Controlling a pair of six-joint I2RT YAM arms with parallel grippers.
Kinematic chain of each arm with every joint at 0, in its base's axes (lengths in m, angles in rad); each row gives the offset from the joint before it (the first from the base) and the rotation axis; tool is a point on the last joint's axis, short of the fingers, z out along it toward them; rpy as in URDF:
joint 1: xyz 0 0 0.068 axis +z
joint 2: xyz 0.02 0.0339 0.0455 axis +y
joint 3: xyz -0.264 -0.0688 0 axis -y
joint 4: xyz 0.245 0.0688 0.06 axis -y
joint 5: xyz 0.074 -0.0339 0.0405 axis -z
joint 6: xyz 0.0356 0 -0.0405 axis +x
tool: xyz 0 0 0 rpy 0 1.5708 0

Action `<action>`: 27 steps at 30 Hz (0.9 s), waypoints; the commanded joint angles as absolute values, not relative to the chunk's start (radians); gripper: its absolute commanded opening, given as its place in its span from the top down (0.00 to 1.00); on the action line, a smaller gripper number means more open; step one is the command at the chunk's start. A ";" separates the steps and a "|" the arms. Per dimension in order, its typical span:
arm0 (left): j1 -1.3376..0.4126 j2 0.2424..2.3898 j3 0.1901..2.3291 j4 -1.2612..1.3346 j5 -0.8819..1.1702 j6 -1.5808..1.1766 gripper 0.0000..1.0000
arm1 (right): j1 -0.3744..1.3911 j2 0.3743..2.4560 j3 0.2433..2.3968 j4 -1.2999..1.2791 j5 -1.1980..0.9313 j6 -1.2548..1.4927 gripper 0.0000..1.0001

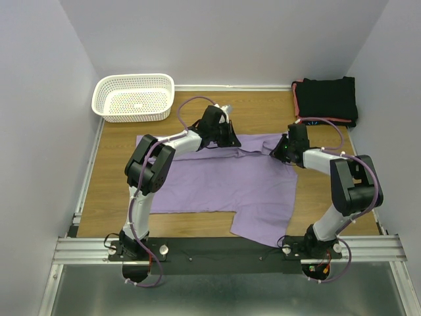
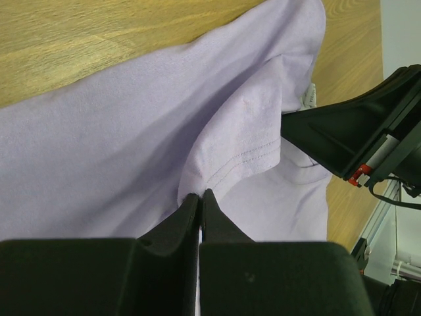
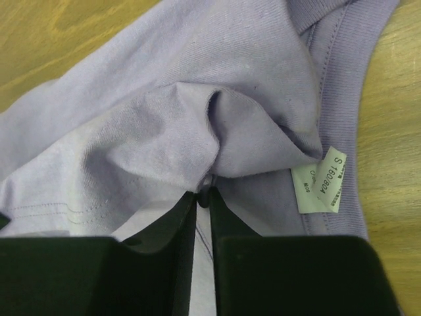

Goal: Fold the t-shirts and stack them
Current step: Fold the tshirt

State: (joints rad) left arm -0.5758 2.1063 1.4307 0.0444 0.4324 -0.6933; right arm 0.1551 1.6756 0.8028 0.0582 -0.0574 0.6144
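Note:
The lavender t-shirt (image 1: 223, 184) lies spread on the wooden table, one sleeve hanging toward the near edge. My left gripper (image 1: 229, 138) is at its far edge, left of the collar. In the left wrist view that gripper (image 2: 199, 194) is shut on a raised fold of the lavender t-shirt (image 2: 118, 151) by a stitched hem. My right gripper (image 1: 276, 151) is at the collar end. Seen from the right wrist, it (image 3: 204, 196) pinches a bunched fold of the lavender t-shirt (image 3: 164, 125) beside the size label (image 3: 322, 181). Folded black t-shirts (image 1: 325, 99), one with a coral-red edge, lie stacked at the back right.
A white mesh basket (image 1: 135, 97) stands at the back left corner. White walls close in the table on three sides. The two grippers are close together, and the right arm's black gripper body (image 2: 355, 138) shows in the left wrist view.

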 commanded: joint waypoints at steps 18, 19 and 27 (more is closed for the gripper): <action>-0.601 2.049 1.353 -0.029 0.494 -0.657 0.94 | 0.147 1.430 0.769 -0.267 -0.123 0.551 0.99; -0.604 2.042 1.338 -0.032 0.492 -0.652 0.94 | 0.146 1.419 0.761 -0.279 -0.127 0.543 0.99; -0.612 2.049 1.338 -0.038 0.457 -0.646 0.94 | 0.146 1.515 0.772 -0.262 -0.091 0.496 0.97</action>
